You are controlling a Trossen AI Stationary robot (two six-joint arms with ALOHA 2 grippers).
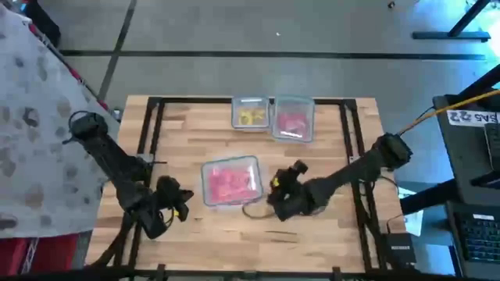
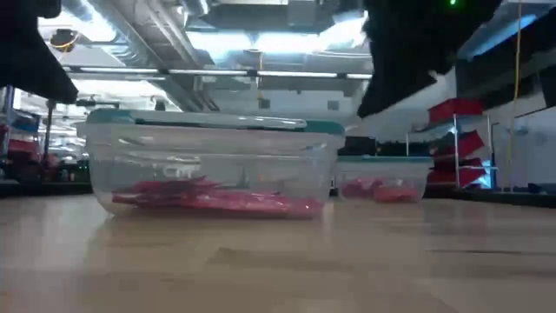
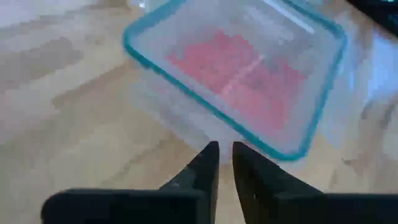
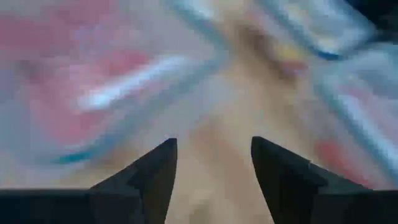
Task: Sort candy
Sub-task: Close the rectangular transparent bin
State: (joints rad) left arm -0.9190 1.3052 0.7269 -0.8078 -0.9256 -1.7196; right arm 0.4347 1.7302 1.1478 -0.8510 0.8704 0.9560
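Observation:
Three clear tubs stand on the wooden table. The nearest tub, teal-rimmed, holds a heap of flat pink candy. At the far edge, one tub holds yellow candy and the tub beside it holds red-pink candy. My left gripper hovers just left of the near tub with its fingers together and nothing between them. My right gripper hangs at the near tub's right side, open, with only table between its fingers.
Black frame rails run along the table's left, right and far edges. A patterned cloth lies beyond the left edge, and dark equipment stands beyond the right edge. Bare wood lies along the near edge.

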